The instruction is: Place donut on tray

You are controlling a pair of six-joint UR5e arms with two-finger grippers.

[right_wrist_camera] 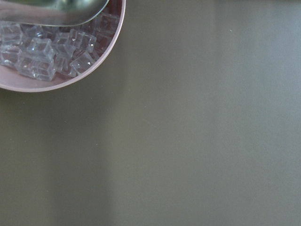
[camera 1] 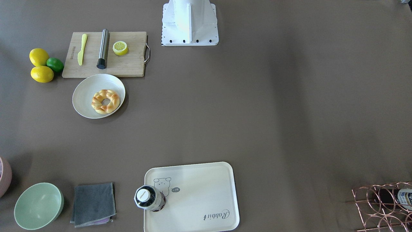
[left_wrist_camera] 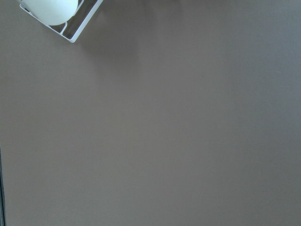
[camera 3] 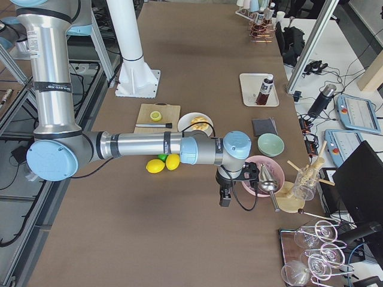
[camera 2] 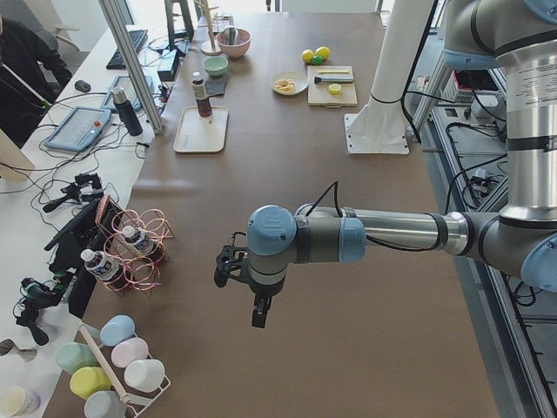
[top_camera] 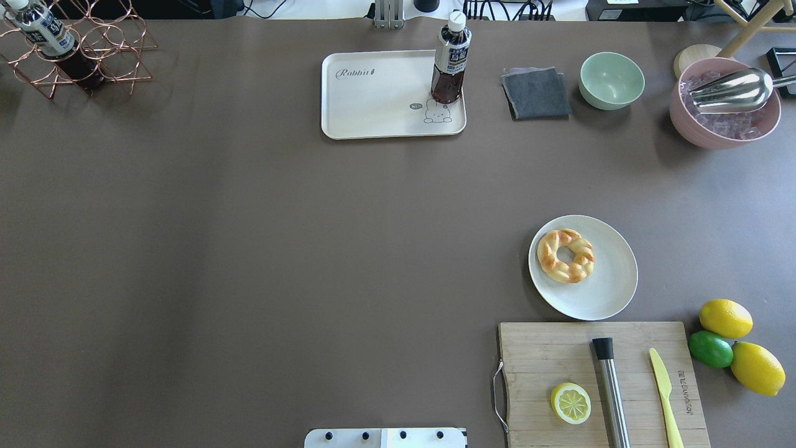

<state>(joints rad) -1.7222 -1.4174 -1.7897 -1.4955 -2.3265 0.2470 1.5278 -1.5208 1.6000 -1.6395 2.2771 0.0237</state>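
- Exterior left view: the left gripper (camera 2: 258, 315) hung over the table (camera 2: 365, 287); whether it was spread or pressed together could not be told.
- The right gripper (camera 3: 224, 198) hung beside the pink bowl (top_camera: 703, 134) of ice cubes (right_wrist_camera: 42, 52); its state was likewise unclear.
- The donut (top_camera: 565, 256) lay on the white plate (top_camera: 612, 283), well apart from the tray (top_camera: 373, 106), which held an upright bottle (top_camera: 449, 62).

Cutting board (top_camera: 541, 354) (lemon half (top_camera: 571, 402) on it).

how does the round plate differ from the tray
The plate is round and plain; the tray is rectangular, printed with a bear and "Rabbit". The plate holds the donut; the tray holds a bottle standing at one corner. Both are pale and lie flat.
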